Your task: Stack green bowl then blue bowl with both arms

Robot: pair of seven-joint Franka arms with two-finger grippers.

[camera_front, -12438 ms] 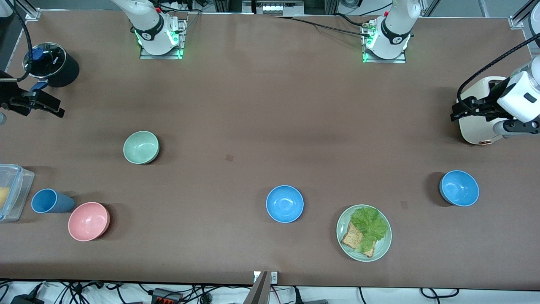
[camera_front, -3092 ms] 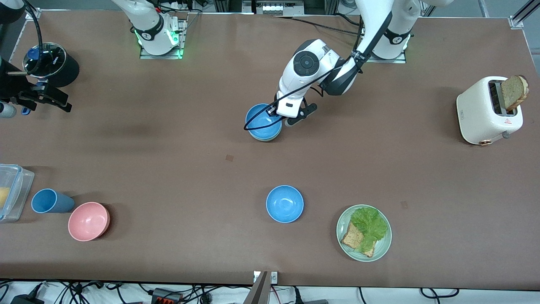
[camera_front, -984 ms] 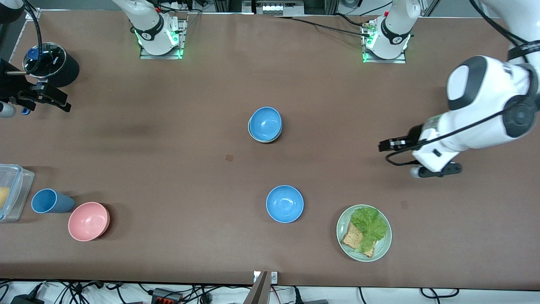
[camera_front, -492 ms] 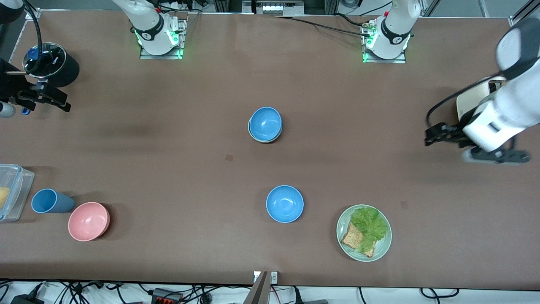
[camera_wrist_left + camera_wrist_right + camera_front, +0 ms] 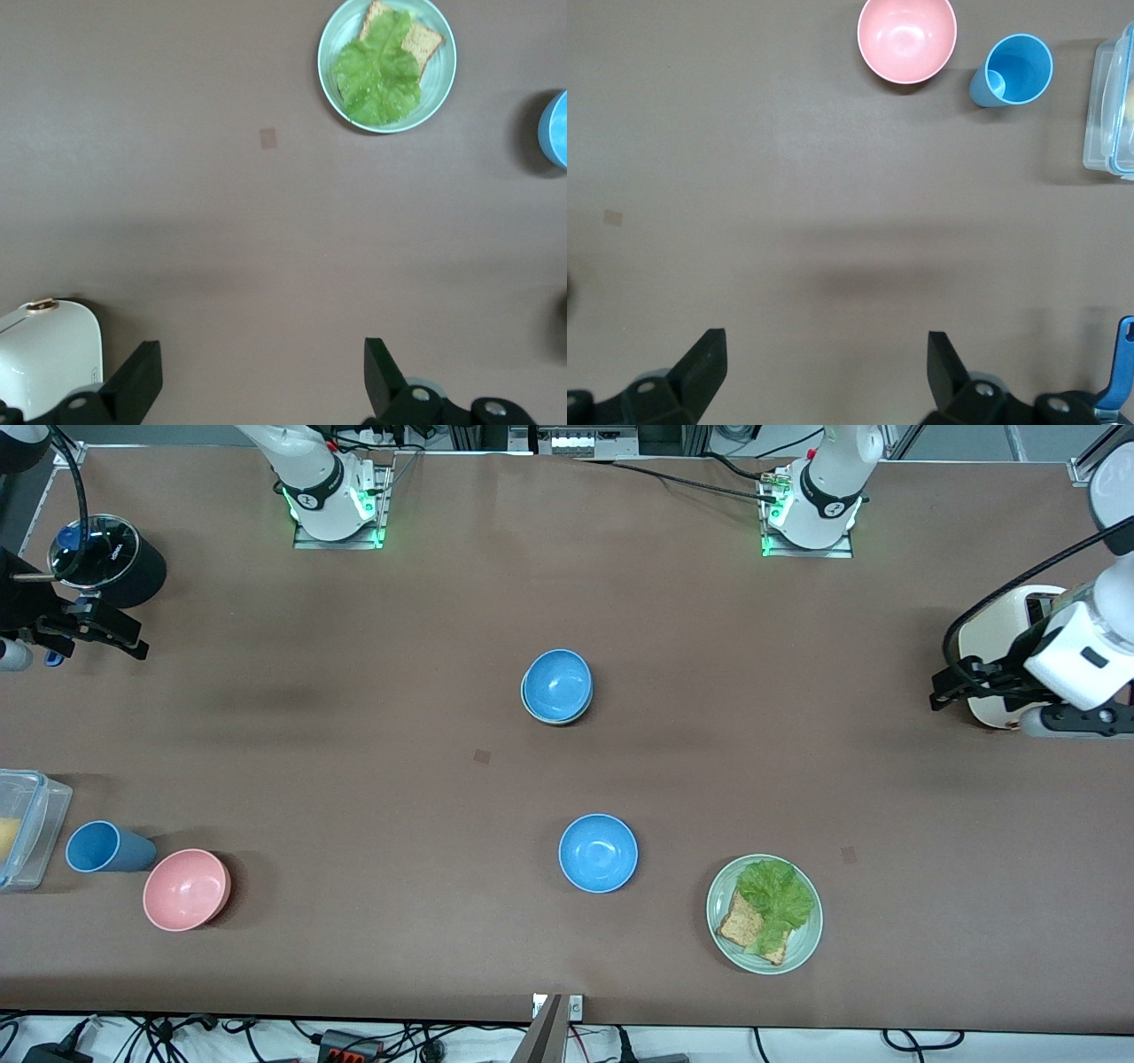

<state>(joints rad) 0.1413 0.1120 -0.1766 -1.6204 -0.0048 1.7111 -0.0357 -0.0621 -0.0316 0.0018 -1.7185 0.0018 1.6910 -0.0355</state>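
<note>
My work surface is a wide brown tabletop [image 5: 372,797], matte and evenly lit, with soft blurred shadows lying across it and two small darker square marks [image 5: 481,756] on the covering. Along the edge where my bases stand, grey metal framing [image 5: 71,456] and black cables [image 5: 673,480] run past, with green lights glowing at the mounting plates [image 5: 341,536]. Along the edge nearest the front camera, a pale floor strip [image 5: 266,1041] carries tangled black cords and plugs.

Sky-blue bowl [image 5: 556,683] sits in a mint-green bowl [image 5: 555,718]; table [image 5: 354,691] brown.
</note>
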